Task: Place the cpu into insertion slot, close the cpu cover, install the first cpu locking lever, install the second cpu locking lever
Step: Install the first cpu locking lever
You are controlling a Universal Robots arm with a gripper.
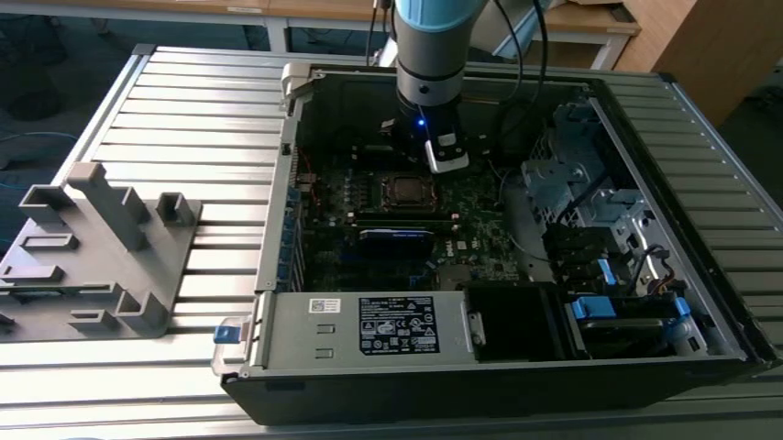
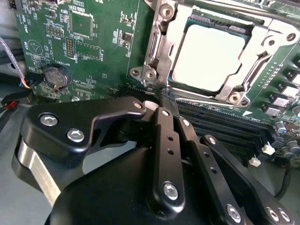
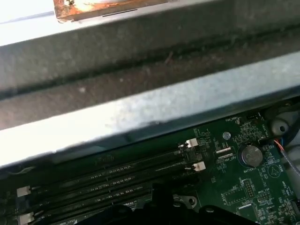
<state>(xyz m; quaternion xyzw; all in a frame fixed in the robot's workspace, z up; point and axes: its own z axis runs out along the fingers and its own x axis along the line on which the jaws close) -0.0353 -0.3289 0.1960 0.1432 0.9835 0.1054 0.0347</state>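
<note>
In the exterior view the claw (image 1: 446,165) hangs inside the computer case (image 1: 490,394), with the insertion slot (image 1: 404,190) just beside it, toward the exterior view's left. In the second wrist view the cpu (image 2: 211,56), a pale flat square, lies seated just ahead of the claw (image 2: 157,107) under the silver cpu cover (image 2: 159,44); the claw is closed. In the first wrist view long memory slots (image 3: 108,180) run close by it.
</note>
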